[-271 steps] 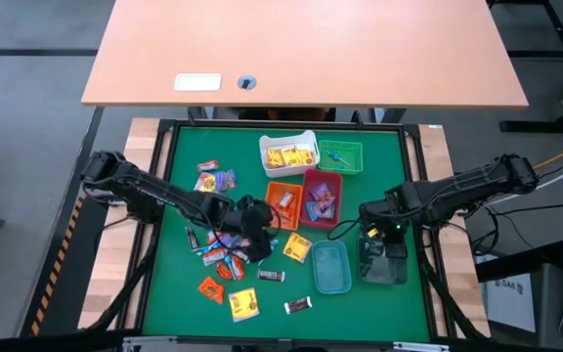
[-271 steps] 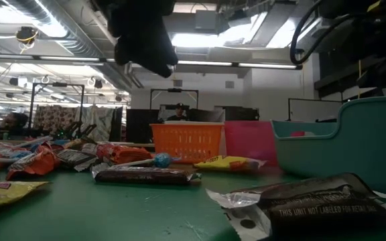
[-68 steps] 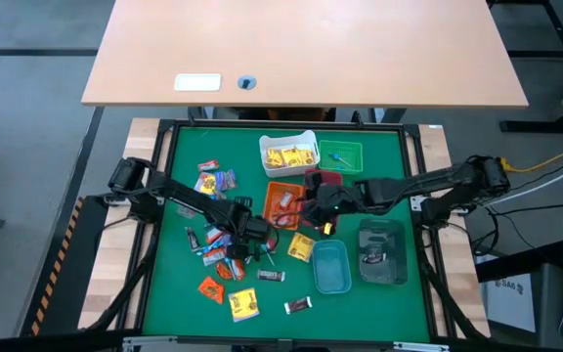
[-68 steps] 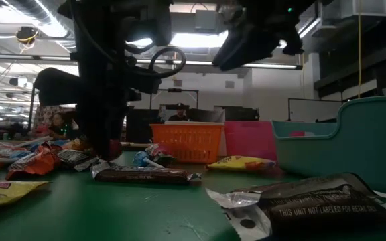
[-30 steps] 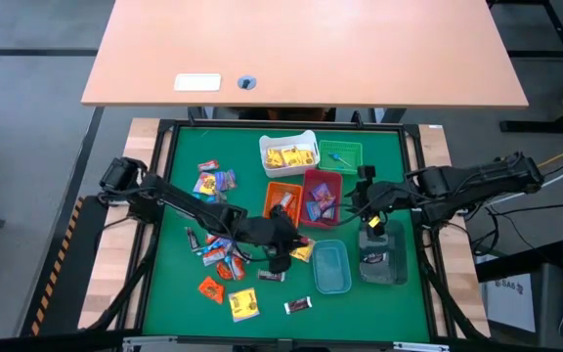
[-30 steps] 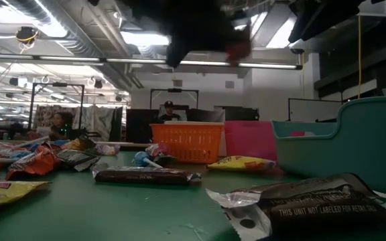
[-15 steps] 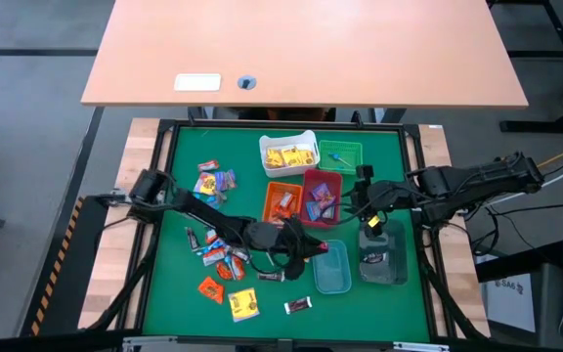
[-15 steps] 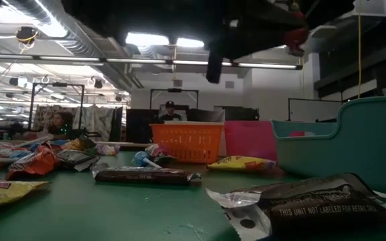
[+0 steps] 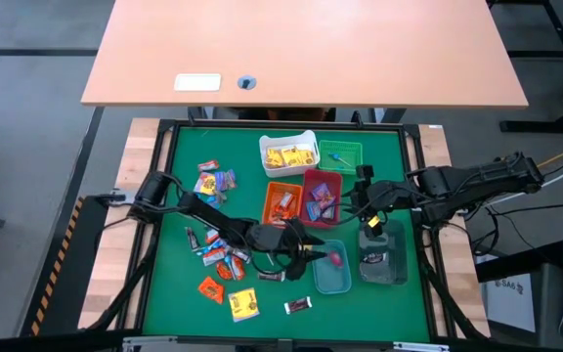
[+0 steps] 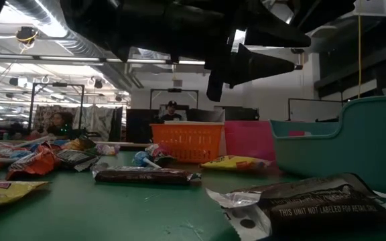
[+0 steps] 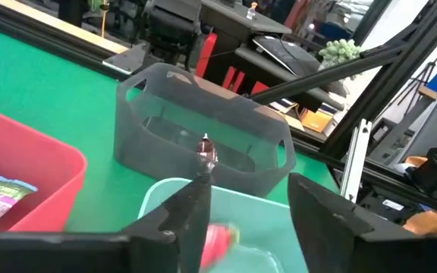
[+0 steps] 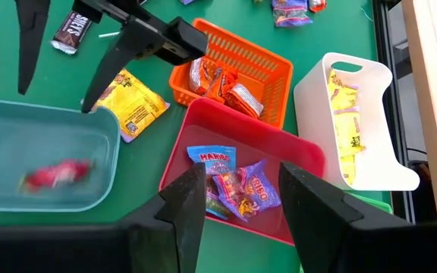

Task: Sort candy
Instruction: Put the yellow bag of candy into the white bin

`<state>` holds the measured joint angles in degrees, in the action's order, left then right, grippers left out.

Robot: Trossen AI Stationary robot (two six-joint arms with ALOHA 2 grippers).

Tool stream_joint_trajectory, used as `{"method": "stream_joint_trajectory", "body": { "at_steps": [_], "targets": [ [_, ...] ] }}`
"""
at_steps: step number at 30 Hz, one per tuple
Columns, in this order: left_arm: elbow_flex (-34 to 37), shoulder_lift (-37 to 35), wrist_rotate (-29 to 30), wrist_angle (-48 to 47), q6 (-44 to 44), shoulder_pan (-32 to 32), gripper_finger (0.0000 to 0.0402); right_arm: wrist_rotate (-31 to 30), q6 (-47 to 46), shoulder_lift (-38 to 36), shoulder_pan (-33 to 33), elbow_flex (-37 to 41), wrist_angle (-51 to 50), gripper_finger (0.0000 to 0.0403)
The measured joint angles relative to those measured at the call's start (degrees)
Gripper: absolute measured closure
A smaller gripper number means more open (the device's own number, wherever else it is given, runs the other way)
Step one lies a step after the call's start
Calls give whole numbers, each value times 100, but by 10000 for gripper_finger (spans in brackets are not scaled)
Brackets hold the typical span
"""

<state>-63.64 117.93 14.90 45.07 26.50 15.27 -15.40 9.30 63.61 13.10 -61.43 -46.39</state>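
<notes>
The left gripper [image 9: 318,252] hangs over the far-left edge of the teal bin [image 9: 331,284], fingers [image 11: 194,208] spread apart w/ nothing between them. A red candy [image 12: 54,174] is inside that bin, seen blurred, just under the fingertips; in the left wrist view it shows as a red smear [image 11: 220,236] on the bin floor. The right gripper [image 9: 362,192] waits above the mat between the red bin [image 9: 308,216] and the clear bin [image 9: 383,266], its fingers [image 12: 182,203] also apart and empty.

Bins stand close together in the middle: white bin [image 9: 302,139] and green bin [image 9: 357,149] at the far side, orange bin [image 9: 271,197] touching the red one, teal and clear bins nearer. Little free room between them. A yellow candy [image 12: 130,97] lies just beside the teal bin's corner and the orange bin.

Most loose candy [image 9: 221,257] is left of the bins, under and beside the left arm; more pieces [image 9: 244,304] near the front edge. The mat [image 9: 184,166] has open green space along the left rim and the front right corner. In the low view a dark bar [image 10: 144,175] and a silver wrapper [image 10: 310,204] lie in front.
</notes>
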Motion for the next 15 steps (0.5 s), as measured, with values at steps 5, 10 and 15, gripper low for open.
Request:
{"method": "stream_joint_trajectory", "body": {
  "at_steps": [5,10,15],
  "targets": [
    [0,-9,-159,-13,-386,-24,210,0,2,0,0,0,-3,237],
    [0,-138,-259,-221,-1396,-33,210,0,2,0,0,0,-9,237],
    [-2,-523,-220,-1439,-1806,-37,214,0,2,0,0,0,-11,237]
  ]
}}
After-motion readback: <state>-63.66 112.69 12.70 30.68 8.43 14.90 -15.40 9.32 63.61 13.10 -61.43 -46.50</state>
